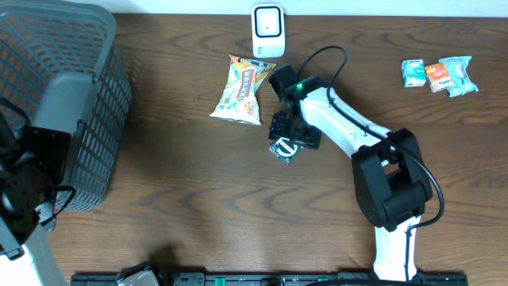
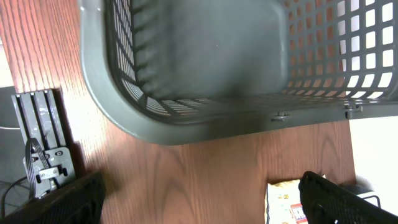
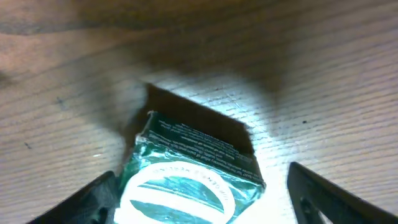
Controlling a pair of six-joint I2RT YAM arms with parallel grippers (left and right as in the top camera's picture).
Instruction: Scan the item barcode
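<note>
My right gripper (image 1: 284, 137) hovers low over the green packet (image 3: 189, 177), which lies on the wooden table (image 1: 182, 183) near its centre, not far from the white scanner (image 1: 267, 30) and beside a yellow snack bag (image 1: 240, 89). The jaws stand wide on either side of the packet, gripping nothing. At the far left, my left gripper (image 2: 199, 208) hangs fully spread and empty by the rim of the grey basket (image 2: 124, 106). Three small packets (image 1: 439, 75) sit close together at the right.

Green packet (image 3: 189, 180) cut off at bottom; print blurred.
</note>
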